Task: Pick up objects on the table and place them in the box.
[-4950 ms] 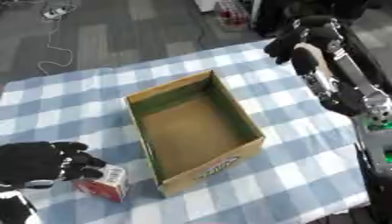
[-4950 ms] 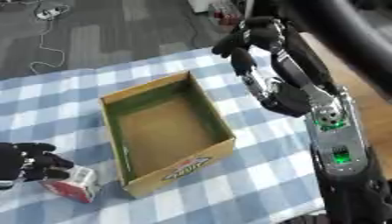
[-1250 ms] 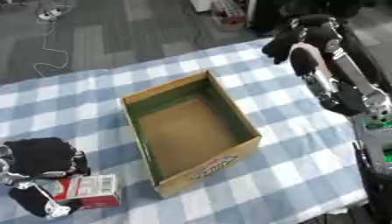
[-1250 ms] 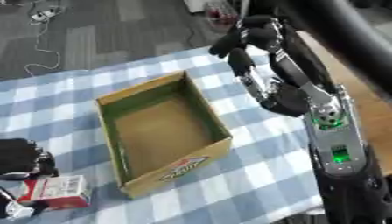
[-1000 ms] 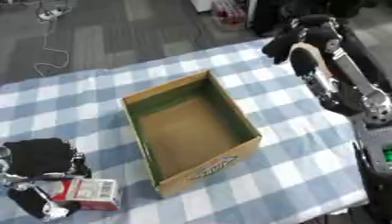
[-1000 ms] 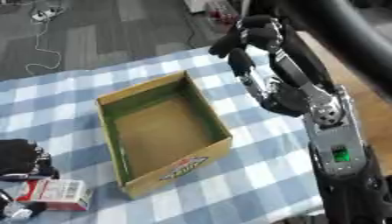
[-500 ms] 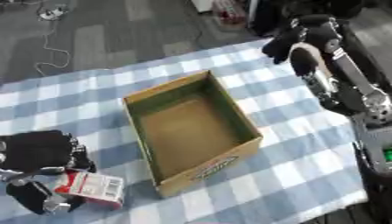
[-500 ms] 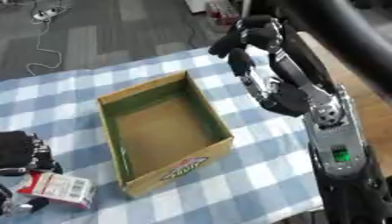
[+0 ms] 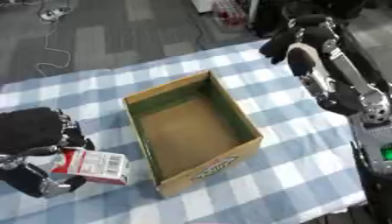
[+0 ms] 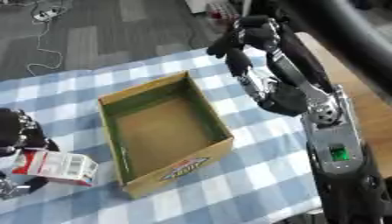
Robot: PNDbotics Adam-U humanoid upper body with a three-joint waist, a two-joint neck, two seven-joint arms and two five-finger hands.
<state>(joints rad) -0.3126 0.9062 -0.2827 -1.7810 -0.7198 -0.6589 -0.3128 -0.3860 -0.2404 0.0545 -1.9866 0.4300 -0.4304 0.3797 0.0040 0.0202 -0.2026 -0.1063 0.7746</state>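
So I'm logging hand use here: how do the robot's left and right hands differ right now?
The left hand sits low beside the cardboard box, curled round a red-and-white carton; the right hand is raised beyond the box, holding nothing. Both are black.

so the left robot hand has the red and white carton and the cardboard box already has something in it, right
Not quite: the cardboard box is empty; the left eye view shows only its bare brown floor. The rest holds: the left robot hand has its fingers round the red and white carton, beside the box's left wall.
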